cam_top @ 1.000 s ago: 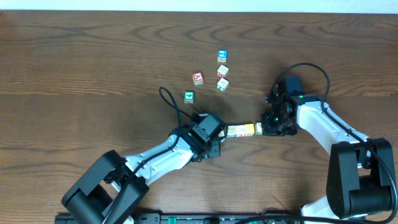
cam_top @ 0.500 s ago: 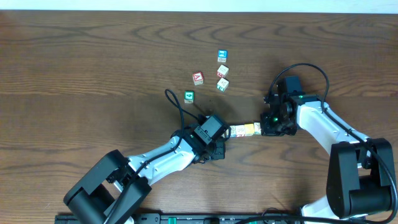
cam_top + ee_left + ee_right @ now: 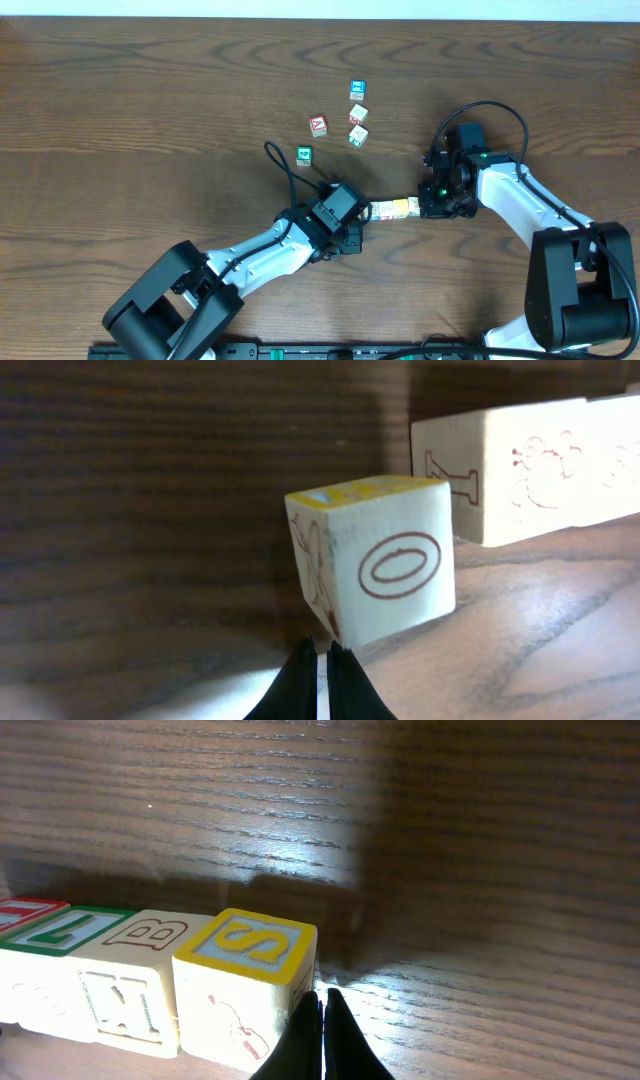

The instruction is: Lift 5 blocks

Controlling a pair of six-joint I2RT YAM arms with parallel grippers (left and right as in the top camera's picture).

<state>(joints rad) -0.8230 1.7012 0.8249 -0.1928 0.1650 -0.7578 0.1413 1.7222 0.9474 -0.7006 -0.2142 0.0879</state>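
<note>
A short row of blocks (image 3: 393,208) lies on the table between my two grippers. My left gripper (image 3: 360,214) is shut at the row's left end. In the left wrist view its closed tips (image 3: 320,650) touch the bottom corner of a cream cube with an oval mark and a yellow top (image 3: 375,565), which sits askew. More cream blocks (image 3: 530,460) line up behind it. My right gripper (image 3: 425,205) is shut at the right end, its tips (image 3: 322,1000) against the side of a yellow-topped S block (image 3: 245,950). A B block (image 3: 150,935) and a green-edged block (image 3: 60,925) follow it.
Loose cubes lie farther back on the wooden table (image 3: 150,120): a blue one (image 3: 357,90), two cream ones (image 3: 358,113) (image 3: 357,135), a red one (image 3: 318,125) and a green one (image 3: 304,155). The left arm's cable (image 3: 280,165) loops near the green cube.
The left gripper has slid right against the row's left end, so less of the row shows. The right arm has barely moved. Nothing has changed in the last half second.
</note>
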